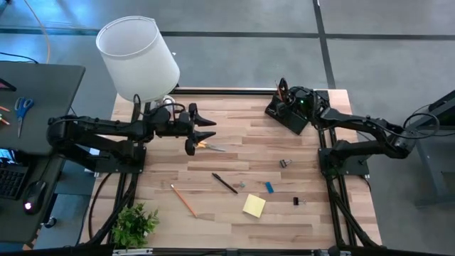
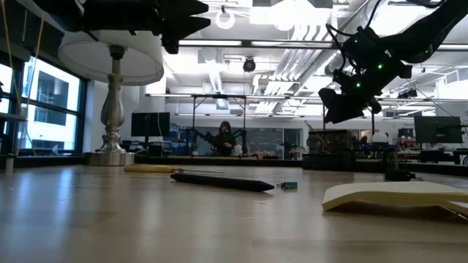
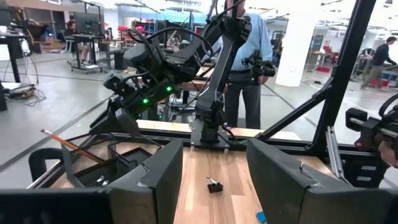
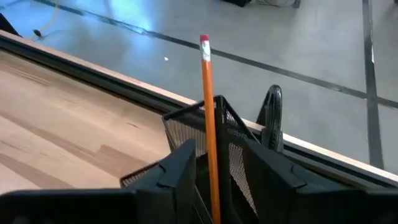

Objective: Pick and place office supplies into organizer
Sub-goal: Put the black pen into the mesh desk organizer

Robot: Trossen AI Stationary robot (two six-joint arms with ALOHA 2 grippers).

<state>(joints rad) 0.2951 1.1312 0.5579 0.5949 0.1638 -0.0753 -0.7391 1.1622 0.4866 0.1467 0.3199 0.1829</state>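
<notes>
Step in hand: right arm delivering an orange pencil [image 4: 208, 124] into the organizer [image 1: 286, 114], which sits at the far right corner of the worktop [image 1: 234, 220]. Right tool [image 1: 297, 104] hovers directly over the organizer; its wrist view shows the pencil upright between the two fingers, eraser end up, lower end inside a mesh compartment. The fingers sit close on either side of the pencil, but are opening to let it go.

Left tool [image 1: 202, 131] hangs above the yellow-handled scissors [image 1: 210, 146] near the worktop's far left-centre, fingers part open with nothing between them, clear of the surface in the low view.

Still on the worktop: black pen [image 1: 225, 183] and second orange pencil [image 1: 183, 200] around the middle, yellow sticky-note pad [image 1: 254, 205] toward the near edge, small blue piece [image 1: 269, 188] just beyond the pad, one black clip [image 1: 285, 163] and another [image 1: 298, 202] to the right. White lamp [image 1: 138, 58] stands at the far left corner, a plant [image 1: 135, 224] at the near left.

Judged: task early, most items unplaced. Next move calls for the right tool to lift straight up. Left tool looks set to descend on the scissors
</notes>
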